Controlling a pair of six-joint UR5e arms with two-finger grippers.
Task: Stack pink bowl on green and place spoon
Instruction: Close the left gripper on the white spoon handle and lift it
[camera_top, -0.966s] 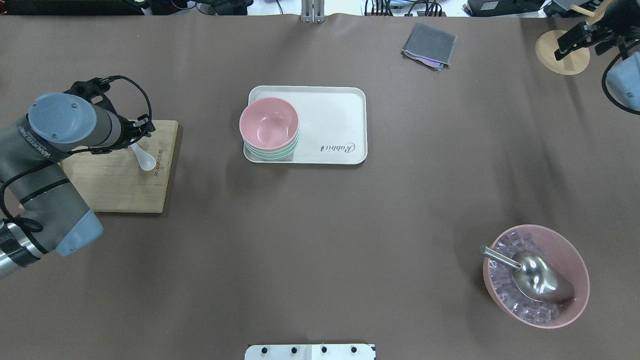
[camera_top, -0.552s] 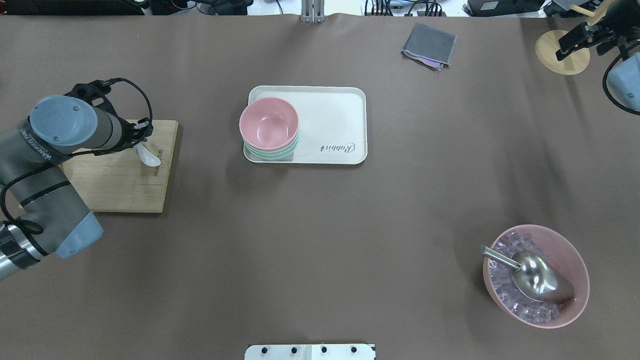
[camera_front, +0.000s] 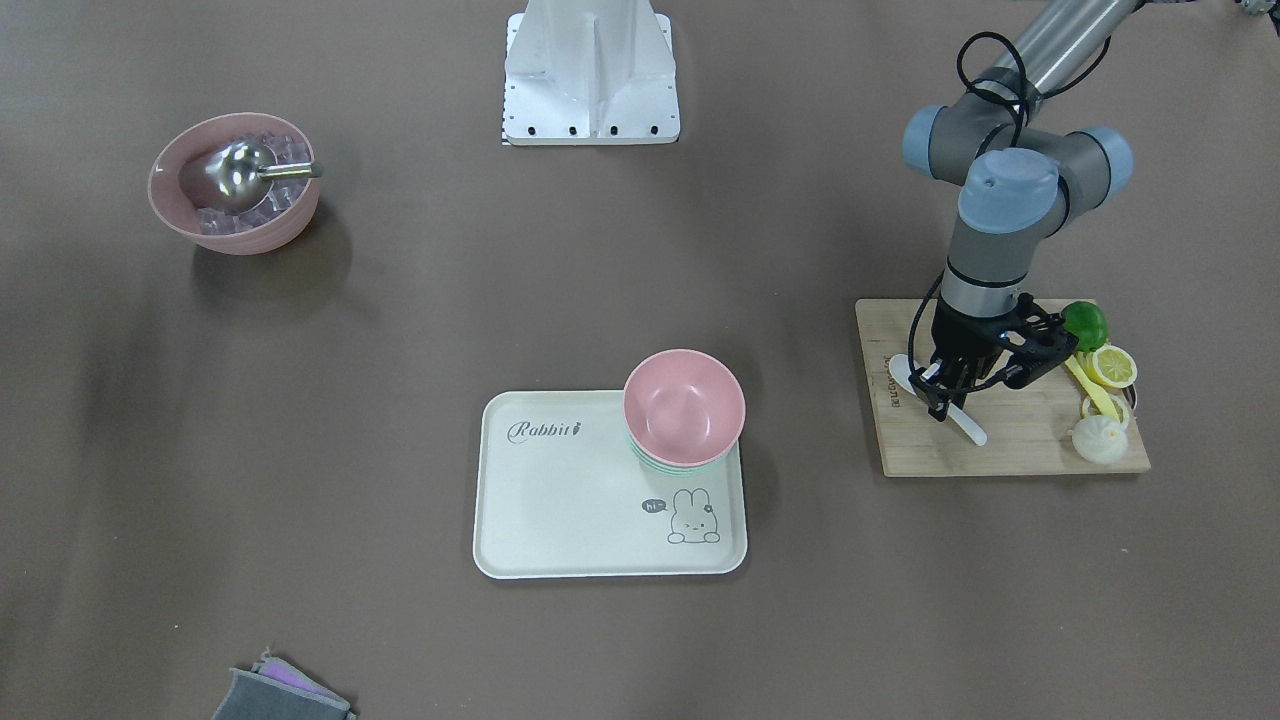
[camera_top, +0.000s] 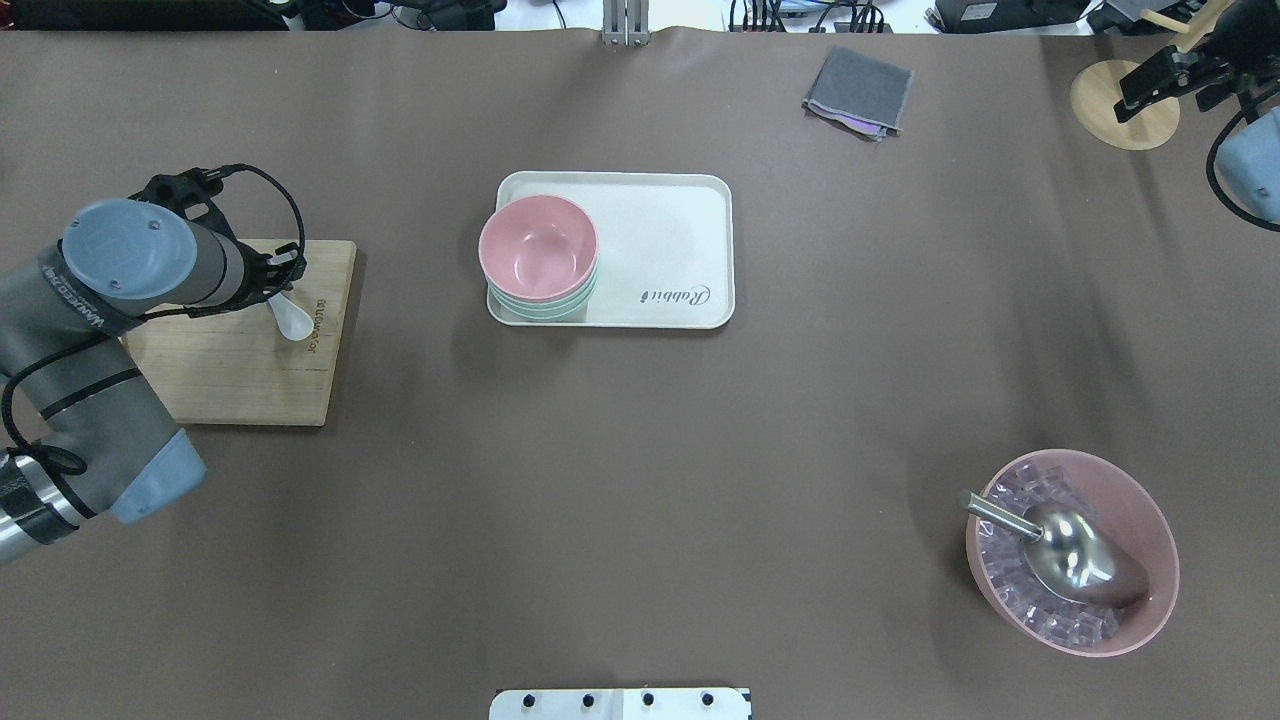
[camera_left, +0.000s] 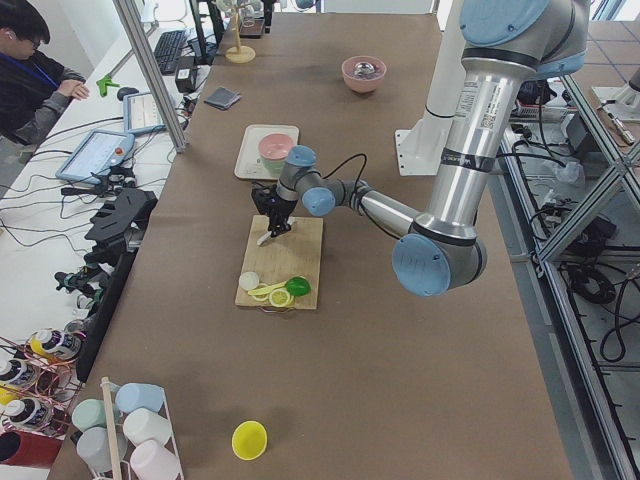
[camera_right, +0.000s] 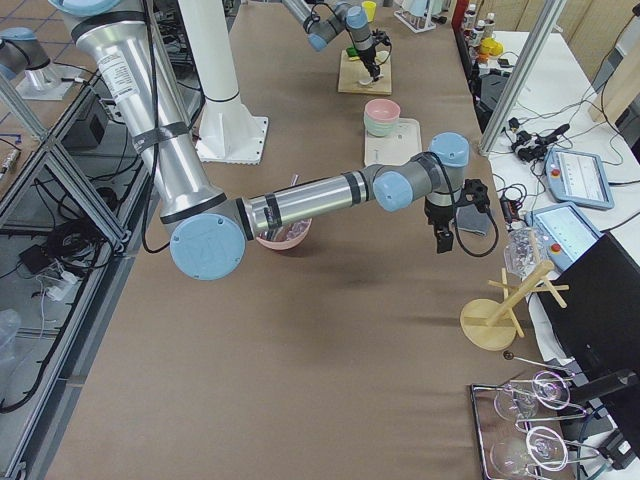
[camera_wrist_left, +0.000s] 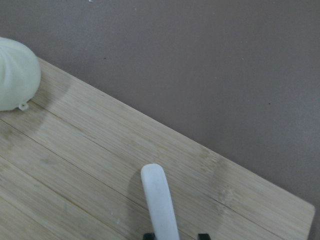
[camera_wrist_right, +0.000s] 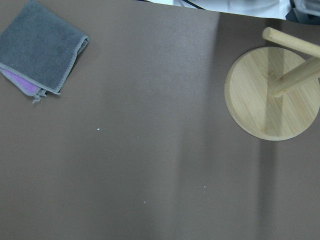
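The pink bowl (camera_top: 538, 248) sits nested on the stack of green bowls (camera_top: 545, 305) at the left end of the cream tray (camera_top: 670, 240); it also shows in the front view (camera_front: 683, 405). The white spoon (camera_top: 293, 320) is over the wooden cutting board (camera_top: 240, 370). My left gripper (camera_front: 940, 400) is closing on the spoon's handle (camera_wrist_left: 160, 200), bowl end pointing toward the tray. My right gripper (camera_top: 1135, 88) hangs far off at the back right corner, empty, its fingers apart.
A bun (camera_front: 1100, 440), lemon slice (camera_front: 1110, 365) and lime (camera_front: 1085, 322) lie on the board's outer end. A large pink bowl with ice and a metal scoop (camera_top: 1075, 550) stands front right. A grey cloth (camera_top: 858, 90) and a wooden stand (camera_top: 1120, 105) are at the back.
My left gripper has stayed nearly in place over the board, closing around the spoon. The right arm has stayed at the back right corner.
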